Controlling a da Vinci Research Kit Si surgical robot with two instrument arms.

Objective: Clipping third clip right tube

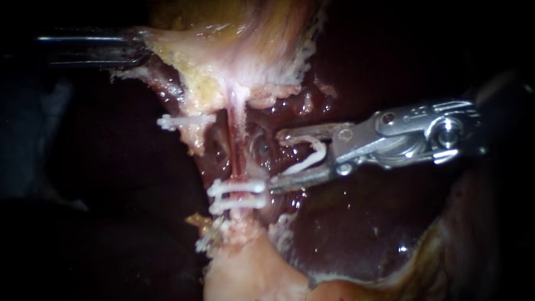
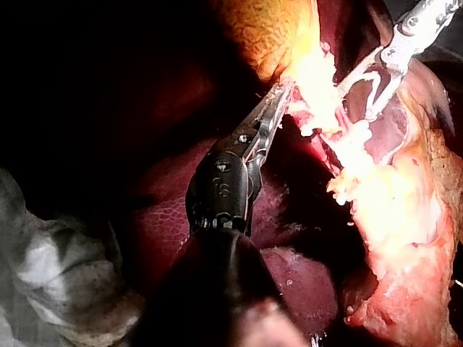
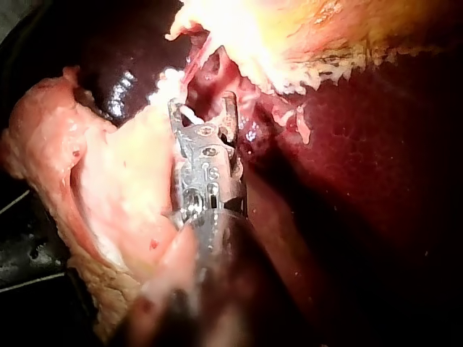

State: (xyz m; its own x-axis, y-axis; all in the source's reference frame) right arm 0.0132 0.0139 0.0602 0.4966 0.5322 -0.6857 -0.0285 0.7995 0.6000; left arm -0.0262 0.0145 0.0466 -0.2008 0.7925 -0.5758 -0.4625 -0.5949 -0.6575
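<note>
Endoscope view, starting at the right tube (image 1: 236,142): running as a thin pink strand down from the pale fatty tissue (image 1: 223,50), lying over the dark liver (image 1: 356,223). Already carrying two shut clips (image 1: 238,187) across its lower end, one just below the other. Sitting just to the tube's right, not around it, a white clip (image 1: 312,156), bent open and touching both jaws of the right instrument (image 1: 276,159). Holding those jaws spread wide on that clip, with the lower tip lying close beside the upper of the two shut clips. Pinching the left edge of the fatty tissue with the left instrument (image 1: 136,49), jaws pressed together on it. Also seeing another clip (image 1: 184,121) on a separate strand off to the tube's left. Right wrist view showing the same spread jaws, the white clip (image 3: 189,112) between them, tips pointing in under the bright fatty tissue.
</note>
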